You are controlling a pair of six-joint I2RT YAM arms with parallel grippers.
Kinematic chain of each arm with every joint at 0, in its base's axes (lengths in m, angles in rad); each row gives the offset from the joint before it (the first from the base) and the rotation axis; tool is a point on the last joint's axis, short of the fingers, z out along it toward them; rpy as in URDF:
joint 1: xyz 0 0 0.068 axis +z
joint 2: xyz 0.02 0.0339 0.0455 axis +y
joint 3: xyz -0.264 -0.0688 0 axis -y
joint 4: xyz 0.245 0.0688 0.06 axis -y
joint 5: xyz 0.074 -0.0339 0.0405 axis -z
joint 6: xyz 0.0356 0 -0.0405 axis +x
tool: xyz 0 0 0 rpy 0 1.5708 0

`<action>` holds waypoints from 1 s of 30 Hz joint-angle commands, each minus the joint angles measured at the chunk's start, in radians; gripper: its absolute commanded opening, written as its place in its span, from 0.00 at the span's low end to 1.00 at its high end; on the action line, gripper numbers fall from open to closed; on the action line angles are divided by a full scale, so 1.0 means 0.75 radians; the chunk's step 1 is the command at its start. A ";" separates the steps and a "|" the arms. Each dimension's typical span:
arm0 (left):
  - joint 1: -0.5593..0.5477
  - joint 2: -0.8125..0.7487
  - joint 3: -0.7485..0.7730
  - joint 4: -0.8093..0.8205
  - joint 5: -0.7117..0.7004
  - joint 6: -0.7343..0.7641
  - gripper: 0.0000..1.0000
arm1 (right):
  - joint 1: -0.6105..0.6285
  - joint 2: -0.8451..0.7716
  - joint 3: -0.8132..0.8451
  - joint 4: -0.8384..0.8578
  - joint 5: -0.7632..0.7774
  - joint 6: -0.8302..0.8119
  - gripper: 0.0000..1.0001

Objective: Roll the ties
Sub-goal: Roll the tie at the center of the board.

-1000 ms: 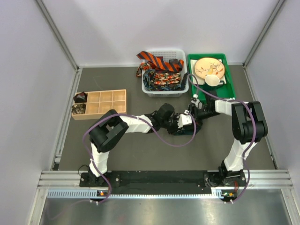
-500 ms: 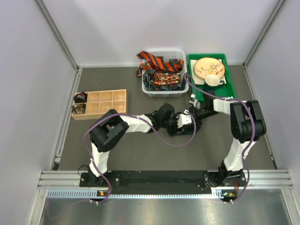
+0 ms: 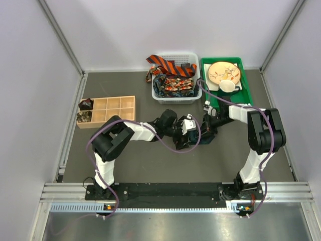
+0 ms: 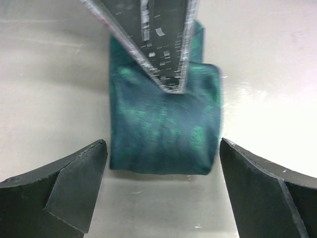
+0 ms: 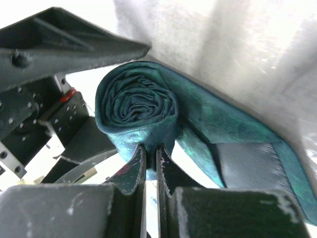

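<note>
Pinning teal tie (image 5: 138, 106) w/ R gripper (image 5: 151, 148), jaws clenched, you close L gripper (image 4: 163, 144), jaws released, squarely round roll.

dark teal rolled tie (image 4: 163, 134), orange-and-black striped tie (image 3: 168, 64), white basket (image 3: 175, 99), green tray (image 3: 244, 98), tan compartment box (image 3: 108, 125)

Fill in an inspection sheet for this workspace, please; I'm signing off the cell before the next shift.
Surface: dark grey table.
Job's things: teal tie rolled, lying between the arms; more ties in white basket.
Clutter: green tray with wooden plate and white cup; wooden box, partly filled.
End effectors: left end effector open, straddling the roll; right end effector shut, tips at the roll.
Cables: purple cables loop off both arms.
Surroundings: pale walls, nothing else seen.
</note>
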State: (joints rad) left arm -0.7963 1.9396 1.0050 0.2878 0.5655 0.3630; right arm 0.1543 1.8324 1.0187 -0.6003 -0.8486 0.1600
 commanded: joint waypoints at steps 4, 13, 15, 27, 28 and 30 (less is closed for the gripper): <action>-0.008 0.040 0.012 0.203 0.129 -0.036 0.99 | 0.003 0.017 0.020 0.050 0.440 -0.058 0.00; -0.014 0.161 0.147 0.191 0.191 0.027 0.74 | 0.003 0.044 0.037 0.052 0.499 -0.042 0.00; -0.016 0.171 0.159 0.205 0.189 0.009 0.73 | 0.005 0.046 0.039 0.048 0.502 -0.044 0.00; -0.045 0.208 0.249 0.079 0.156 0.021 0.39 | 0.015 0.091 0.098 0.015 0.467 -0.056 0.00; -0.047 0.198 0.257 -0.007 0.134 0.041 0.36 | 0.015 0.095 0.104 0.011 0.414 -0.060 0.00; -0.061 0.189 0.272 -0.117 0.010 0.064 0.25 | 0.013 0.089 0.128 -0.014 0.373 -0.064 0.00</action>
State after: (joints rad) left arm -0.8230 2.0857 1.1606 0.3443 0.6952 0.3733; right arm 0.1543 1.8488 1.0756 -0.6876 -0.6666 0.1658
